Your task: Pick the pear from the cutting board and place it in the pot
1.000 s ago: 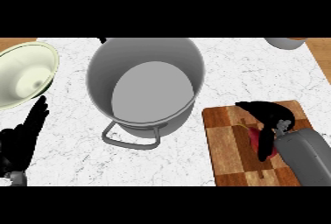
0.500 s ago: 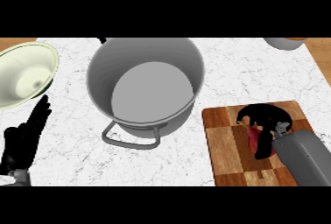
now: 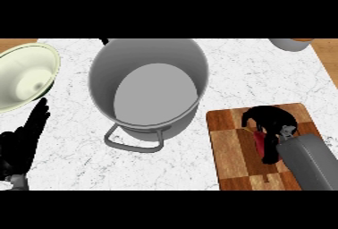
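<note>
Grasp step: right hand (image 3: 267, 120) curled round the reddish pear (image 3: 259, 140) on the cutting board (image 3: 231, 150); next, probably lift and carry left over the pot (image 3: 99, 80); left hand (image 3: 23, 136) rests open.

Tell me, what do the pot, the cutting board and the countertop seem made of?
Pot: likely metal, matt grey all over, with a thin loop handle. Cutting board: wood, brown blocks of lighter and darker tone. Countertop: marble or a look-alike, white with fine grey veins.
</note>
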`<move>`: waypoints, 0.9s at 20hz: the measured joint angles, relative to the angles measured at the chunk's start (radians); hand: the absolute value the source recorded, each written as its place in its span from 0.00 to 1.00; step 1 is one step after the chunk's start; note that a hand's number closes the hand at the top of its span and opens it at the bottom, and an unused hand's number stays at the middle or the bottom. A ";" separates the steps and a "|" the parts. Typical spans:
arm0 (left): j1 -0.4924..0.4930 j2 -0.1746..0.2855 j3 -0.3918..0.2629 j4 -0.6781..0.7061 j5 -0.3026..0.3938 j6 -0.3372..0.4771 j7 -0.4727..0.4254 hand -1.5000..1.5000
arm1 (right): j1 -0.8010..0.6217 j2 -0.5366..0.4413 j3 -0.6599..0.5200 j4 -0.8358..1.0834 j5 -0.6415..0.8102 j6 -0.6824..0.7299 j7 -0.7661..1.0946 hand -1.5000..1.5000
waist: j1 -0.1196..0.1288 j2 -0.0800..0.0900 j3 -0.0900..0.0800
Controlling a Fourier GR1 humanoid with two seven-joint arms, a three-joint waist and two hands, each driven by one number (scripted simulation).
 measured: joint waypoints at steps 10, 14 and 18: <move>-0.039 -0.013 -0.043 0.018 -0.017 -0.017 -0.001 0.50 | -0.095 0.351 0.366 -0.168 0.016 -0.186 0.332 1.00 | 0.074 0.002 0.002; -0.056 -0.018 -0.053 0.028 -0.024 -0.017 0.005 0.50 | -0.180 0.380 0.512 -0.226 0.037 -0.326 0.501 1.00 | 0.086 -0.001 0.002; -0.065 -0.017 -0.054 0.036 -0.028 -0.016 0.011 0.50 | -0.299 0.391 0.608 -0.286 0.090 -0.453 0.682 1.00 | 0.083 -0.005 0.001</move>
